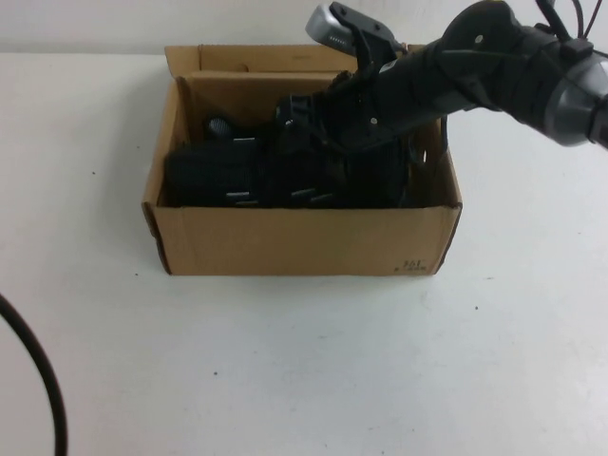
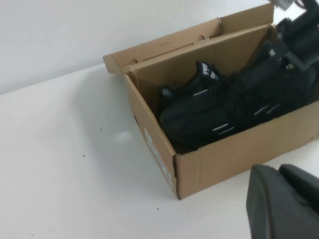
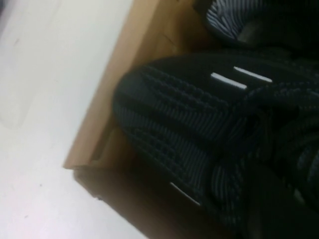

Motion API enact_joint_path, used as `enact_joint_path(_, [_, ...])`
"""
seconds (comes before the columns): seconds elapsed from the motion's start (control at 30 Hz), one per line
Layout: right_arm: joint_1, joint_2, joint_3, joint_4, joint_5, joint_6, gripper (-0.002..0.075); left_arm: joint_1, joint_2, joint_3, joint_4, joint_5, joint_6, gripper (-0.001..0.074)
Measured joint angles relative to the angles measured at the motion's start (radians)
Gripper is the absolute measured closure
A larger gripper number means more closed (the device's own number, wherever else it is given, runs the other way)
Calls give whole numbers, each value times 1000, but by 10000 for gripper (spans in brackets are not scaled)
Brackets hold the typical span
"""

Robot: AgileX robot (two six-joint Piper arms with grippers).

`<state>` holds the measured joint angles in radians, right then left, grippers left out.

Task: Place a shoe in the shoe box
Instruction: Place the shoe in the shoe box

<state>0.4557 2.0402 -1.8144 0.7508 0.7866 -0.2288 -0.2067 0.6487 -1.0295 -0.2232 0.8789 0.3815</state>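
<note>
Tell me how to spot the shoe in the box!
Find the brown cardboard shoe box on the white table. Inside, under the right gripper, lies the black knit shoe. Short white dashes mark its side, and its ribbed toe points to the robot's left.

I count one shoe box (image 1: 285,242) of brown cardboard on the table, two black shoes inside it, the left shoe (image 1: 214,176) and the right shoe (image 1: 318,180) under my arm, one black cable (image 1: 43,375) at the near left.

Right arm (image 1: 446,76) black, grey joint, silver wrist camera (image 1: 328,26)
</note>
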Motion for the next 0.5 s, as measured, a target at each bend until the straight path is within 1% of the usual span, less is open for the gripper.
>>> enact_joint_path(0.13, [0,24,0,-6,1,3,724,0,0,0,2,0,0,736])
enact_joint_path(0.5, [-4,46,-2,-49,37,100,724,0,0,0,3,0,-3,736])
